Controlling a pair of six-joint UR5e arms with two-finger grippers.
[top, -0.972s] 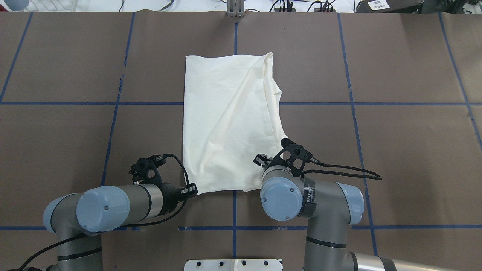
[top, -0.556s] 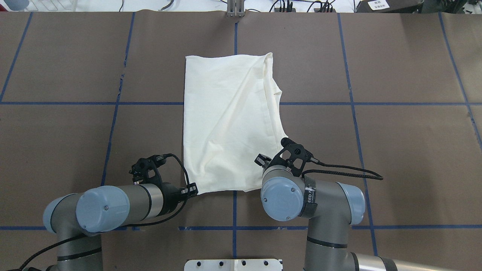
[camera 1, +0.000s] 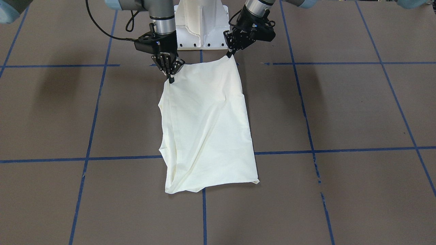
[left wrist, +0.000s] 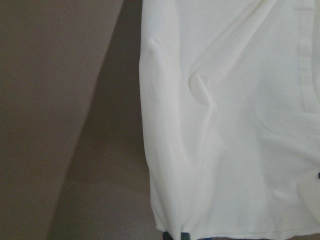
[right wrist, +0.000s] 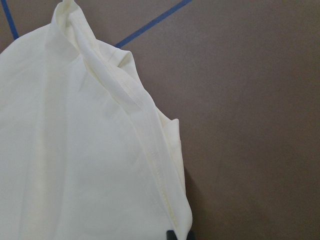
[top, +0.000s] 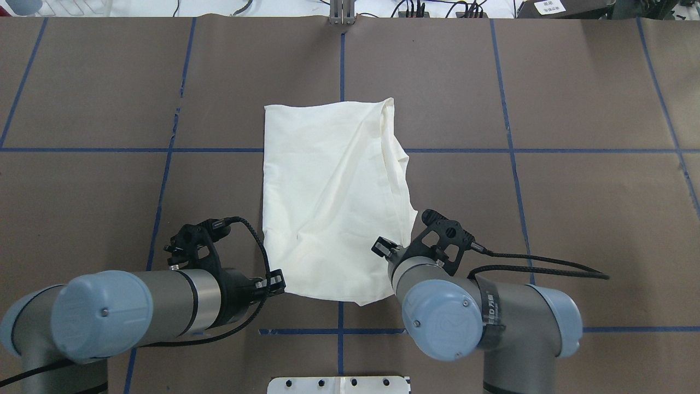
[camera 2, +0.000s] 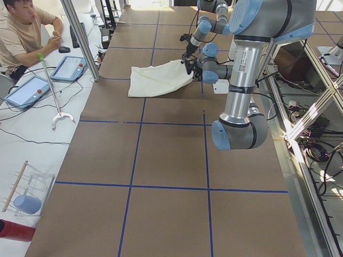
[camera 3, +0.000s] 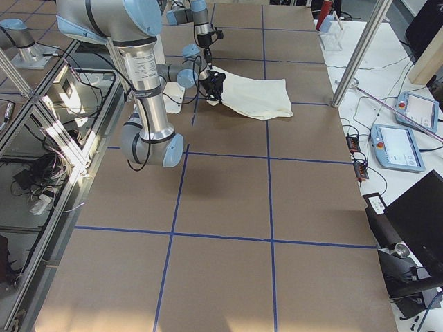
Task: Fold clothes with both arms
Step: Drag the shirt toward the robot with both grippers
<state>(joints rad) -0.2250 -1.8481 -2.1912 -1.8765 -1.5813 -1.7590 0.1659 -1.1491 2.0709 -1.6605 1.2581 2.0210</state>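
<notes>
Currently: left claw (camera 1: 231,52) and right claw (camera 1: 170,79) each pinching a T-shirt (camera 1: 207,129) corner | lift level, carry together, keep it taut.

The left arm (top: 205,298) and right arm (top: 514,314) are silver tubes with grey joints and rounded light-blue caps (top: 101,316), each cap set with a small screw (top: 465,302). Left gripper (camera 1: 229,54) and right gripper (camera 1: 170,80) are black, skeletal. Black braided cables (top: 547,264) loop off both wrists; a black band (top: 488,314) with white lettering rings the right arm.
</notes>
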